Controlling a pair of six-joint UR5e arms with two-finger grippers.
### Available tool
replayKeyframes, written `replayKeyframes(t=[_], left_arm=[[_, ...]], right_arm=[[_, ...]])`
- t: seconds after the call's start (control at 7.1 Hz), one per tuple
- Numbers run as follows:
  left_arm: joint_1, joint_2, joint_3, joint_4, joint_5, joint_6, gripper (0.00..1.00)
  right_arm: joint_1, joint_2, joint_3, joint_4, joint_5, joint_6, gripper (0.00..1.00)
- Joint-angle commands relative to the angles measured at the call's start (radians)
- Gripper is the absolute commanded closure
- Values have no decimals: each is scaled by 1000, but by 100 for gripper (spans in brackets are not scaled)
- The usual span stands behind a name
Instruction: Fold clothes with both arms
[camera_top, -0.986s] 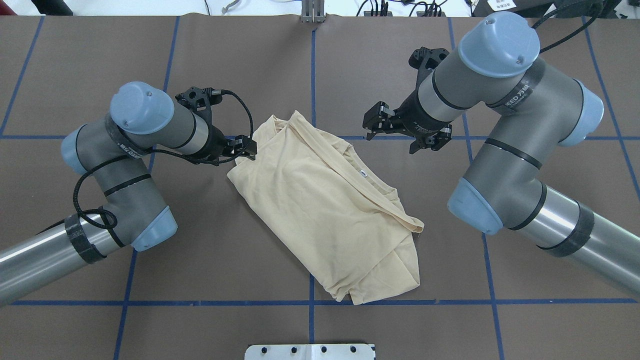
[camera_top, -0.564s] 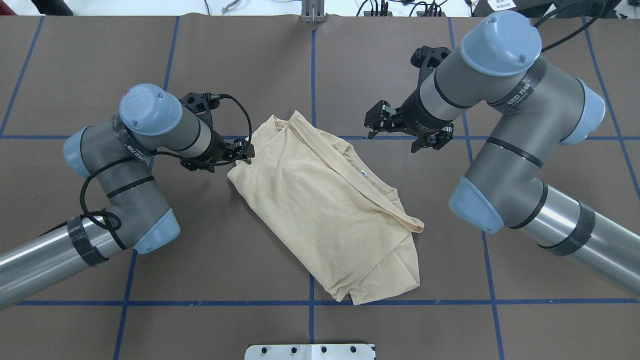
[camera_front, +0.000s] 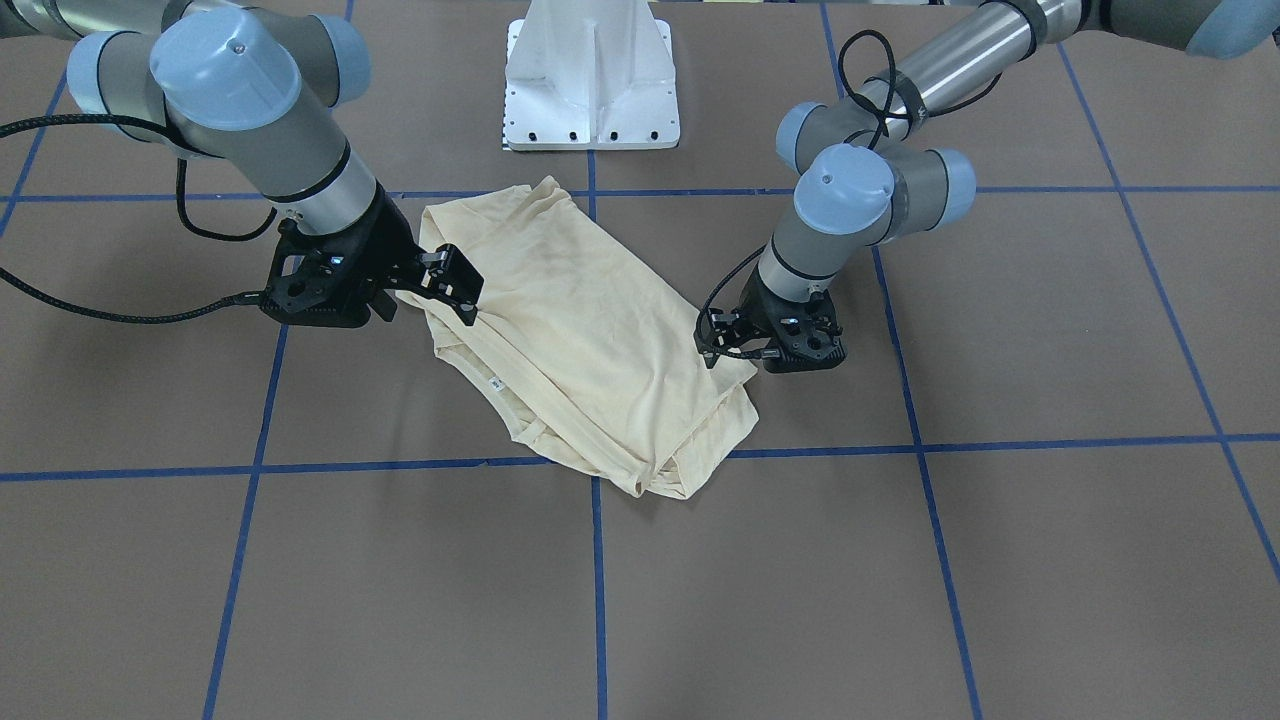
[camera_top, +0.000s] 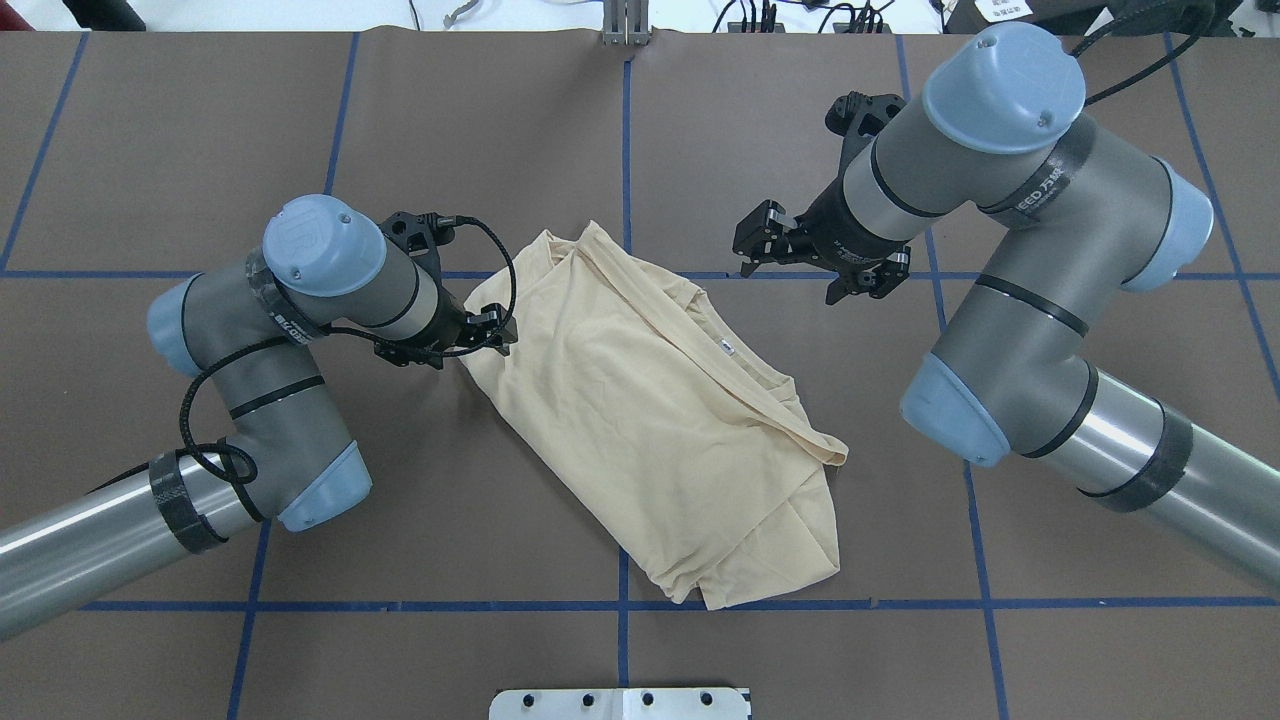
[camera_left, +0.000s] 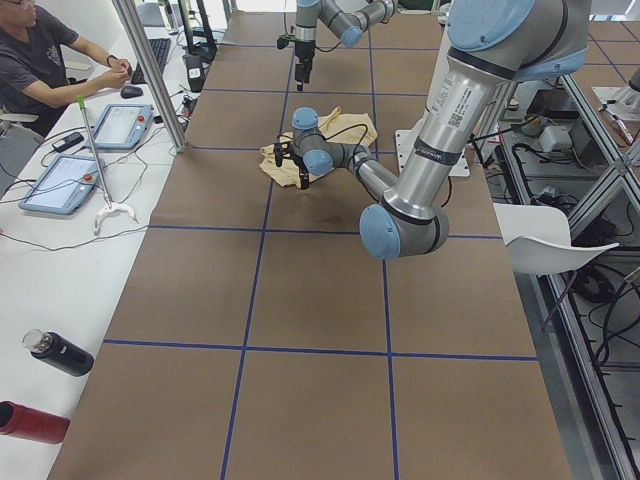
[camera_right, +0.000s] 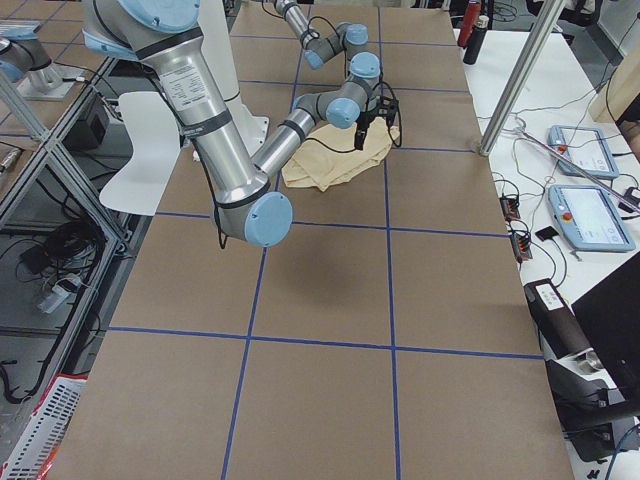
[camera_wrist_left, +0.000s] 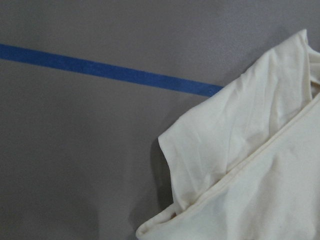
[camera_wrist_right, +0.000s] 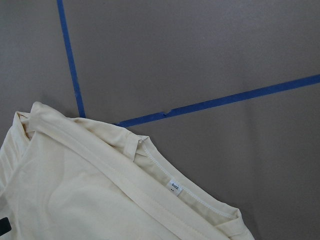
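Note:
The clothes, one pale cream-yellow shirt (camera_top: 650, 410), lie folded in a long diagonal bundle at the table's middle, with the white neck tag (camera_top: 728, 349) facing up. My left gripper (camera_top: 497, 335) is low at the shirt's left edge, by a folded corner (camera_wrist_left: 240, 165), and looks open with no cloth between its fingers. My right gripper (camera_top: 757, 233) hovers open just off the shirt's far right side; in the front-facing view the right gripper (camera_front: 462, 283) overlaps the cloth's edge. The right wrist view shows the collar and tag (camera_wrist_right: 173, 187). No print shows.
Blue tape lines (camera_top: 623, 140) grid the brown table cover. The white pedestal base (camera_front: 592, 75) stands on the robot's side of the shirt. A person (camera_left: 50, 60) sits at a side table with tablets (camera_left: 60, 180) and bottles (camera_left: 60, 352); a metal pole (camera_left: 150, 70) stands there.
My left arm swung toward the robot's side, bringing its gripper down along the shirt's left edge. The right gripper stayed almost still. The shirt has not moved.

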Motion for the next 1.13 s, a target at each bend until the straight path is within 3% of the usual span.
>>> replayKeyframes(t=[0.0, 0.42, 0.7, 0.99], left_arm=[[29, 0, 3, 0, 42, 1, 25], [32, -2, 0, 0, 59, 3, 38], [32, 0, -22, 2, 58, 6, 70], [32, -2, -28, 0, 58, 13, 82]], right_arm=[[0, -1, -2, 0, 0, 0, 0], [3, 2, 0, 0, 0, 0, 0], [3, -1, 3, -2, 1, 2, 0], [5, -2, 0, 0, 1, 0, 0]])
